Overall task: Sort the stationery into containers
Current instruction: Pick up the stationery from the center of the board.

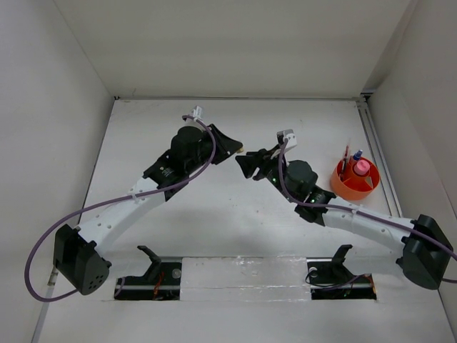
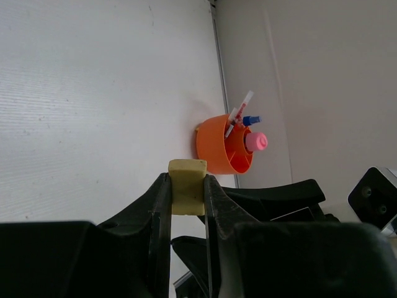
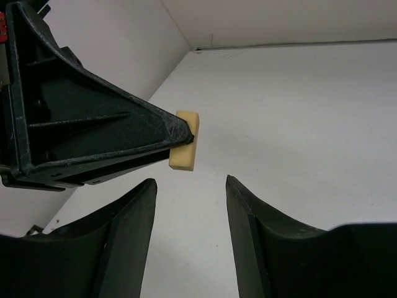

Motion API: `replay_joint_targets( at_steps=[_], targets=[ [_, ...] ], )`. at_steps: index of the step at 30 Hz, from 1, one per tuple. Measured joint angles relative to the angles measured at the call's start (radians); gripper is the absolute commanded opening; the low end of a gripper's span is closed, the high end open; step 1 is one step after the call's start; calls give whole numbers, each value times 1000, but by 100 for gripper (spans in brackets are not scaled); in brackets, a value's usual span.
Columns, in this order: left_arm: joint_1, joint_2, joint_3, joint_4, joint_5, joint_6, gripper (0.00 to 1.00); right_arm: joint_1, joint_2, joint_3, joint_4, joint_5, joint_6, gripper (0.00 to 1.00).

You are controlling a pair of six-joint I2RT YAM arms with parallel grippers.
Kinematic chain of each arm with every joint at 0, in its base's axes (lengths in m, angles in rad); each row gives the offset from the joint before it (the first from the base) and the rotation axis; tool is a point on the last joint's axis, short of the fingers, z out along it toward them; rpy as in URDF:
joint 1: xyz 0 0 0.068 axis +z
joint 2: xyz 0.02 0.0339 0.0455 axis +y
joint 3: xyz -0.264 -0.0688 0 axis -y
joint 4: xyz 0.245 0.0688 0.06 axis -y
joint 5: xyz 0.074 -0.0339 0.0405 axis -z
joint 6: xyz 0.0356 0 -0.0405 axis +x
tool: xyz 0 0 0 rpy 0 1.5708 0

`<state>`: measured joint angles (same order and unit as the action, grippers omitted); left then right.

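My left gripper (image 1: 235,146) is shut on the tiny tan eraser cube (image 2: 187,194) and holds it above the table's middle. In the right wrist view the eraser (image 3: 184,148) sticks out of the left gripper's black fingers (image 3: 111,133). My right gripper (image 3: 191,182) is open and empty, facing the eraser from just short of it, tip to tip with the left gripper in the top view (image 1: 244,163). The orange-red cup (image 1: 355,182) stands at the right, holding thin pens, a pink-capped tube (image 1: 363,168) and a blue-capped bottle. It also shows in the left wrist view (image 2: 218,144).
White walls enclose the white table on the left, back and right. The cup stands close to the right wall's rail (image 1: 375,143). Two black brackets (image 1: 150,256) sit at the near edge between the arm bases.
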<state>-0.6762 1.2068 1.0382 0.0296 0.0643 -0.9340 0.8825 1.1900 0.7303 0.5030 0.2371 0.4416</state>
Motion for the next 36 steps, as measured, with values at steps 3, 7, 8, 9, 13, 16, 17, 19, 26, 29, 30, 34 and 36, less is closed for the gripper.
replay_joint_targets(
  at_steps=[3,7,8,9,13,16,17,19,26,29,30,34,36],
  targets=[
    [0,0,0,3,13,-3,0,2,10,0,9,-1,0,54],
    [0,0,-13,27,38,-11,0,2,31,2,29,3,-2,54],
    [0,0,-16,30,43,-15,0,2,34,2,32,7,-5,54],
    [0,0,-17,31,48,-18,0,2,37,2,37,12,-8,54],
    [3,-1,-21,47,58,-23,0,2,42,2,64,26,-24,54],
    [5,-8,-31,60,58,-29,0,2,50,2,81,30,-31,51],
    [6,-8,-32,62,58,-30,0,2,54,2,89,31,-34,50],
    [8,-10,-32,67,58,-33,0,3,56,2,103,32,-37,46],
    [10,-13,-32,88,58,-42,0,7,61,1,154,21,-46,37],
    [10,-13,-32,95,58,-41,0,6,62,-1,164,19,-46,44],
    [10,-13,-32,95,58,-41,0,6,62,-3,166,18,-47,46],
    [11,-23,-43,100,54,-41,0,-3,62,-16,180,10,-47,57],
    [10,-28,-46,99,52,-41,0,-6,61,-29,200,2,-45,58]
  ],
)
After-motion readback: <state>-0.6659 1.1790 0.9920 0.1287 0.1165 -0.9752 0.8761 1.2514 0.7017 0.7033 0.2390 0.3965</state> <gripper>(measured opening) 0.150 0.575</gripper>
